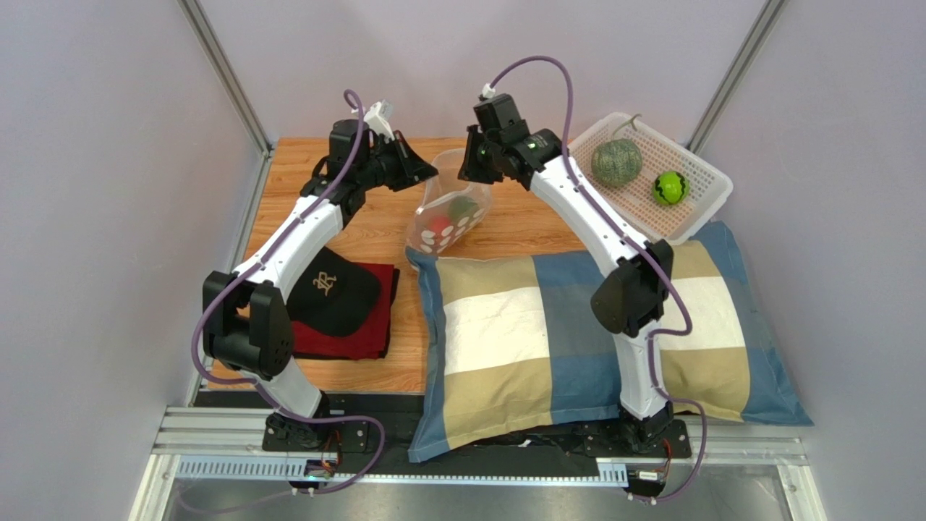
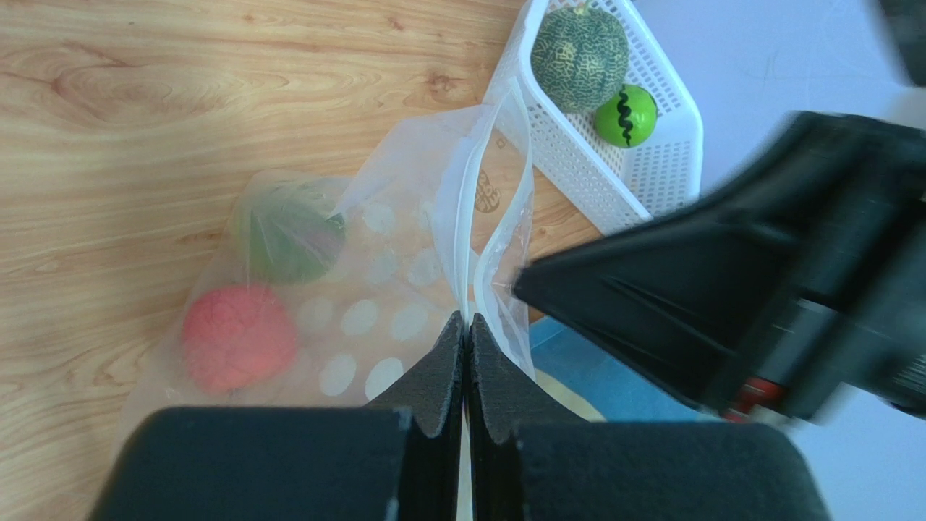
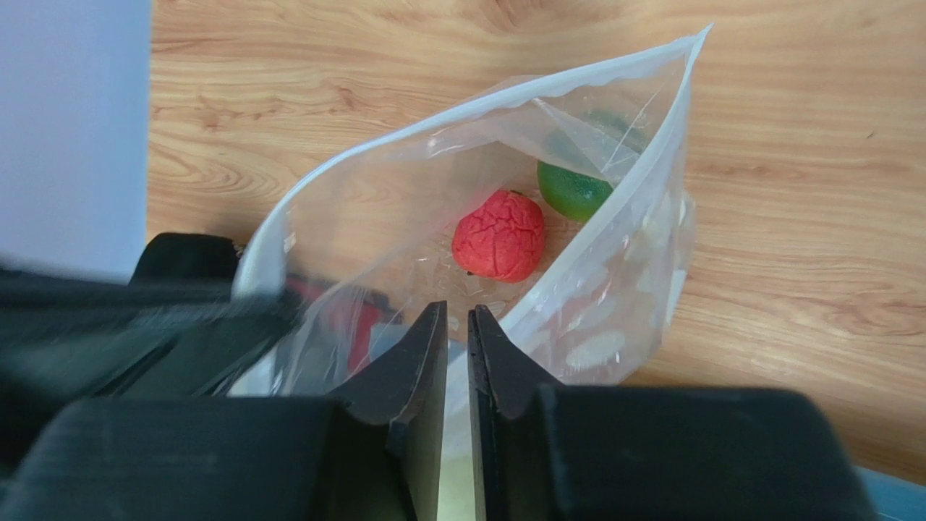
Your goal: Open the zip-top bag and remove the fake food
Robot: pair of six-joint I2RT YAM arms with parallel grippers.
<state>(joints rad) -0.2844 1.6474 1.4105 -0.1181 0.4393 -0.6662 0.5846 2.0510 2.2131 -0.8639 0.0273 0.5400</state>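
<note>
The zip-top bag (image 1: 449,212) hangs with its mouth open between my two grippers above the wooden table. My left gripper (image 2: 467,320) is shut on one side of the bag's rim. On the opposite side my right gripper (image 3: 457,313) is close to the rim but not holding it, with only a thin slit between its fingers. Inside the bag lie two pieces of fake food, a red bumpy fruit (image 3: 499,236) and a green piece (image 3: 571,190). A netted melon ball (image 1: 616,162) and a bright green ball (image 1: 670,189) sit in the white basket (image 1: 641,217).
A checked pillow (image 1: 543,337) covers the near right of the table, under the right arm. A black cap (image 1: 332,291) rests on a folded red cloth (image 1: 364,337) at the near left. The basket stands at the back right corner.
</note>
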